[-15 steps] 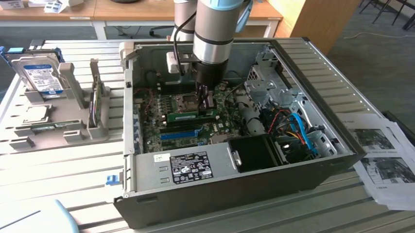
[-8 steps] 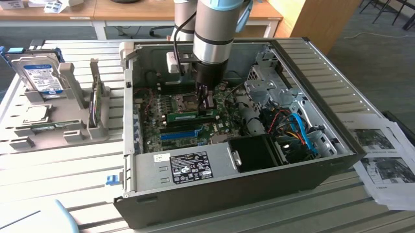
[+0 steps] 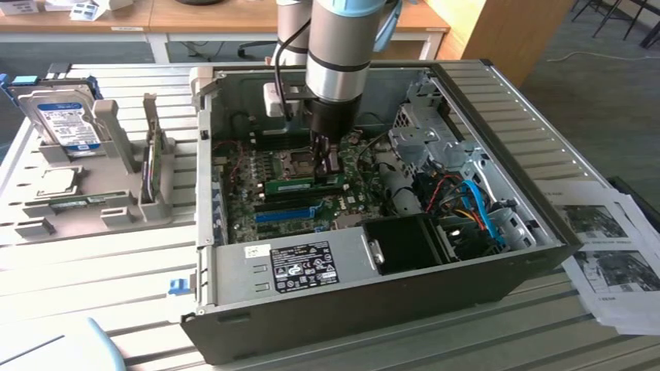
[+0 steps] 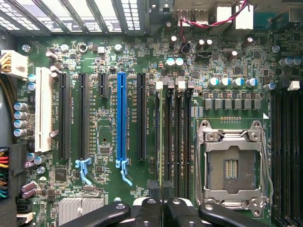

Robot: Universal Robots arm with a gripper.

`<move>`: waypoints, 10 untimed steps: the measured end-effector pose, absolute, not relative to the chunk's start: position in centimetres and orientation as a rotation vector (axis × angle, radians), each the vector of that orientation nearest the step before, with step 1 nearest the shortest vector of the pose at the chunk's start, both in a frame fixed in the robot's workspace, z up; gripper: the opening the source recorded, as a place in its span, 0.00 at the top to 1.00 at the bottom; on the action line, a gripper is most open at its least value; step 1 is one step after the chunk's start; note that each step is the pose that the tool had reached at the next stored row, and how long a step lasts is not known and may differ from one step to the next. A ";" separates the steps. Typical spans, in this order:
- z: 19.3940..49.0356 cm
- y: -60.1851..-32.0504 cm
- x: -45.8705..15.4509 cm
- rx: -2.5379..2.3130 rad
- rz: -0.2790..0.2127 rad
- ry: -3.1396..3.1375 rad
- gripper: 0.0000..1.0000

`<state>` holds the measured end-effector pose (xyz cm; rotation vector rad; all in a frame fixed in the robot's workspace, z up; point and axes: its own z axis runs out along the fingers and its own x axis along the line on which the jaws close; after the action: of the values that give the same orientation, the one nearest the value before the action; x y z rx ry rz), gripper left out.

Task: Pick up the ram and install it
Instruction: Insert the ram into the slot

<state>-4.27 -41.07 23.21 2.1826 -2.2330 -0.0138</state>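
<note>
One end effector (image 4: 163, 191) reaches down into the open computer case (image 3: 361, 309). Its two fingers (image 4: 154, 189) pinch narrowly on one ram (image 4: 163, 137), which stands on edge along the black memory slots (image 4: 187, 137) beside one CPU socket (image 4: 232, 163). One blue slot (image 4: 122, 118) and one white slot (image 4: 45, 109) lie farther out. One hard drive (image 3: 67, 116) stands on the desk (image 3: 93, 270).

On the exterior view's left you have a hard drive (image 3: 64, 117) standing upright in a grey holder tray (image 3: 73, 212). On the exterior view's right, printed sheets (image 3: 614, 255) lie just beside the open computer case (image 3: 413, 297). Inside the case you can see a labelled power supply box (image 3: 294, 267), blue cables (image 3: 480, 209), a bright-blue slot strip (image 4: 122, 118), a white slot (image 4: 44, 109) and a metal-framed CPU socket (image 4: 232, 165).
</note>
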 end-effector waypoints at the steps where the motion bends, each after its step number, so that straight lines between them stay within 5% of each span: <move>1: 23.2 -41.1 -4.3 2.183 -0.014 -2.233 0.89; 10: 23.0 -41.1 -4.3 2.183 -0.013 -2.233 0.89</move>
<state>-4.27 -41.07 23.03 2.1830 -2.2333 -0.0131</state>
